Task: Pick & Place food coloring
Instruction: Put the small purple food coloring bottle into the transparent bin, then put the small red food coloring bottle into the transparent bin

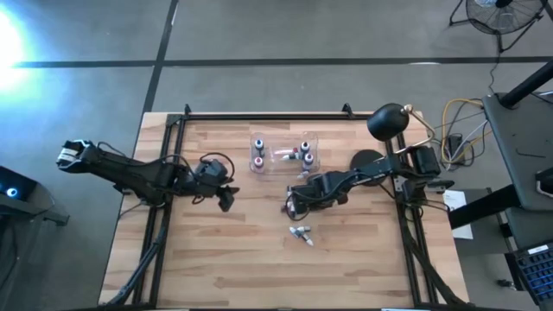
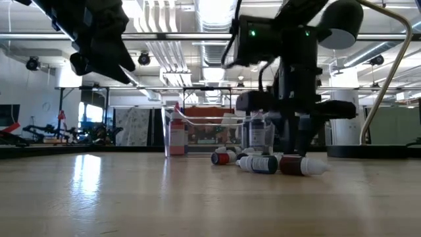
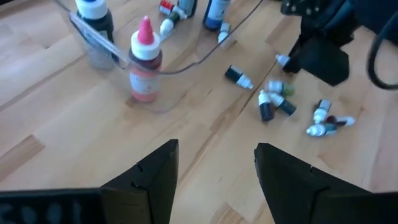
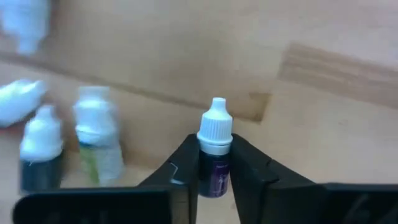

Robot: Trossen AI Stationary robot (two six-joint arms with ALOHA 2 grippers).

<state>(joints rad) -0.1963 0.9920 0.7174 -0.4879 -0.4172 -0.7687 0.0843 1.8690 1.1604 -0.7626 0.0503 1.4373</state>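
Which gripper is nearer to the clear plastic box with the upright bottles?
The right. The right gripper is just beside the clear plastic box on the near side, shut on a small bottle. The left gripper is open, farther off to the box's left.

A pale wooden table [image 1: 259, 259] with a black frame fills the middle of the high view. A clear plastic box [image 1: 283, 152] sits on it, upper centre. A black dome lamp [image 1: 388, 122] stands at the table's upper right corner, with coiled cables [image 1: 458, 130] further right and a fan [image 1: 501, 13] in the top right corner.
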